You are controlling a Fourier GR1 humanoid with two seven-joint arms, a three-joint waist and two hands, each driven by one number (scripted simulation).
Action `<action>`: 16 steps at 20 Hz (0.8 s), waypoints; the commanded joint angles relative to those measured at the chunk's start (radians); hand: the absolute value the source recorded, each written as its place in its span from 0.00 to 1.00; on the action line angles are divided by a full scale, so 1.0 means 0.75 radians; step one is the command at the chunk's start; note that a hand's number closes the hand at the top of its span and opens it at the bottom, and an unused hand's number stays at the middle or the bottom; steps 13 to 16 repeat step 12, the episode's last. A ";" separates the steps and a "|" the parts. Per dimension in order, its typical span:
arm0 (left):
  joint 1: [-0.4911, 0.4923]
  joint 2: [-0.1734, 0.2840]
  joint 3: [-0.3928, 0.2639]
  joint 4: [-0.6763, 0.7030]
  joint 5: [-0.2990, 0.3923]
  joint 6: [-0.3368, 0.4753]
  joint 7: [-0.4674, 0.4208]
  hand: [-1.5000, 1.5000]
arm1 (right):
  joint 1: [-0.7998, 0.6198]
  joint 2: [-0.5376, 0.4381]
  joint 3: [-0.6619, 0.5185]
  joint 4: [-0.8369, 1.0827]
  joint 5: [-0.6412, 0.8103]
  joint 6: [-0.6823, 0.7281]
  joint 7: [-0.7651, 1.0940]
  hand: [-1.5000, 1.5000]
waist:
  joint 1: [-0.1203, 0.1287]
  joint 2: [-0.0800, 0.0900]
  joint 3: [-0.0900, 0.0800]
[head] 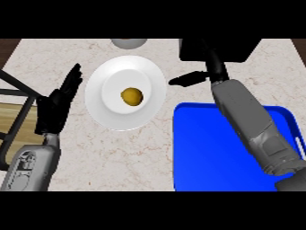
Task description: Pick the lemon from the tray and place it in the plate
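At the left of the frame the left robot hand (59,101) rests released, fingers straight and pointing up, just beside the plate (110,72). In the middle, the lemon (132,96) lies at the centre of that white plate, so the placing looks done. At the right, the right robot hand (194,77) sits past the plate's right edge, above the blue tray (202,166); it holds nothing, fingers seemingly relaxed. What remains, I judge, is to draw this arm away high and to the right, clear of the plate rim. Counted on the tabletop (115,157): one plate, one lemon, one tray, one grey round object (128,42) at the top edge.
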 commanded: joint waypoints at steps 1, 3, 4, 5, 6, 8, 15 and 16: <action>-0.035 -0.008 0.012 0.055 -0.013 0.018 -0.018 0.50 | 0.007 -0.129 -0.049 0.082 -0.014 0.228 -0.092 0.00 | -0.010 0.001 0.000; -0.041 0.011 0.037 0.040 0.016 -0.008 -0.017 0.50 | 0.017 -0.132 -0.061 0.158 0.007 0.214 -0.147 0.00 | 0.000 0.005 0.000; 0.049 0.012 0.005 -0.058 0.003 -0.018 -0.001 0.50 | -0.008 -0.111 -0.076 0.145 0.014 0.165 -0.162 0.00 | -0.001 -0.003 0.000; 0.016 -0.052 -0.047 -0.057 -0.047 0.046 0.031 0.50 | 0.032 -0.138 -0.079 0.180 0.015 0.201 -0.208 0.00 | 0.003 0.001 0.001; 0.010 0.016 0.007 -0.085 0.013 -0.026 0.073 0.50 | 0.015 -0.133 -0.079 0.194 0.028 0.211 -0.211 0.00 | 0.005 0.000 0.001; 0.049 0.003 0.006 -0.031 -0.003 -0.016 -0.017 0.50 | -0.037 -0.170 -0.107 0.198 0.015 0.267 -0.174 0.00 | 0.001 -0.001 0.000; 0.028 0.000 0.002 -0.031 -0.011 -0.013 0.005 0.50 | 0.025 -0.197 -0.128 0.259 0.026 0.276 -0.279 0.00 | 0.009 0.004 0.001; 0.028 0.000 0.002 -0.031 -0.011 -0.013 0.005 0.50 | 0.025 -0.197 -0.128 0.259 0.026 0.276 -0.279 0.00 | 0.009 0.004 0.001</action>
